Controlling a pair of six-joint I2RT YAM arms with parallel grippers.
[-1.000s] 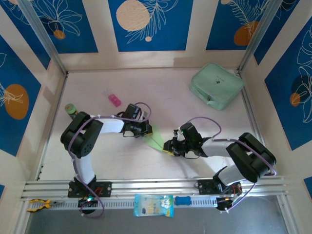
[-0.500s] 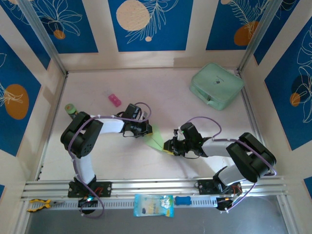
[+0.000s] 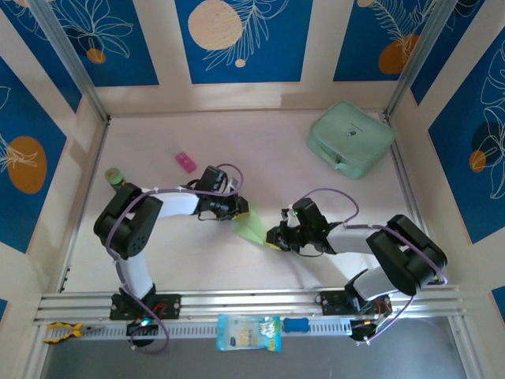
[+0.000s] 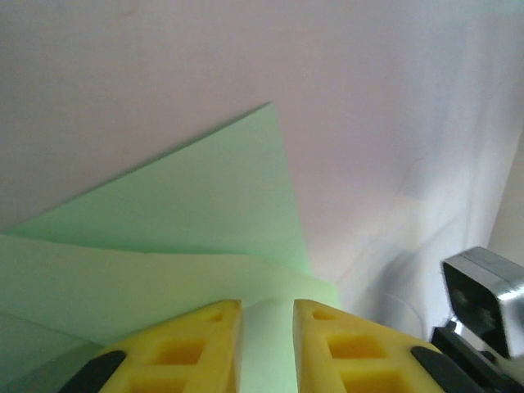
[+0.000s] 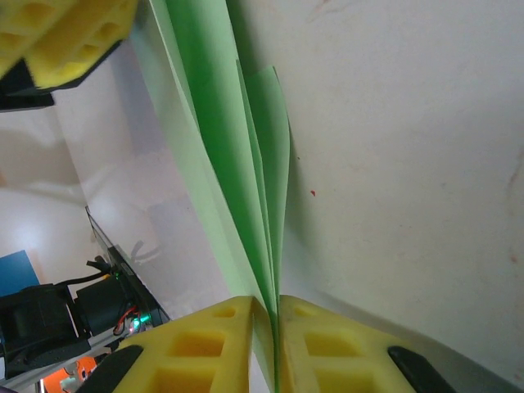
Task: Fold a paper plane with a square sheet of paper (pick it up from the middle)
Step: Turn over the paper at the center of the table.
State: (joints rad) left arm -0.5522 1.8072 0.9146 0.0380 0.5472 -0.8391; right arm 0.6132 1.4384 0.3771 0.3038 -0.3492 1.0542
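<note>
From above, the paper plane (image 3: 252, 227) is just a green sliver in the middle of the table (image 3: 268, 154), strung between the two grippers. The right wrist cam is way clearer: the right gripper (image 5: 274, 307) is pinched tight on its stacked folds, and the layers fan away from it. On the left wrist cam the left gripper (image 4: 268, 309) is loose, fingers slightly apart with paper in the gap. The mint case (image 3: 351, 138) sits back right and a pink thing (image 3: 185, 162) back left, both well clear.
</note>
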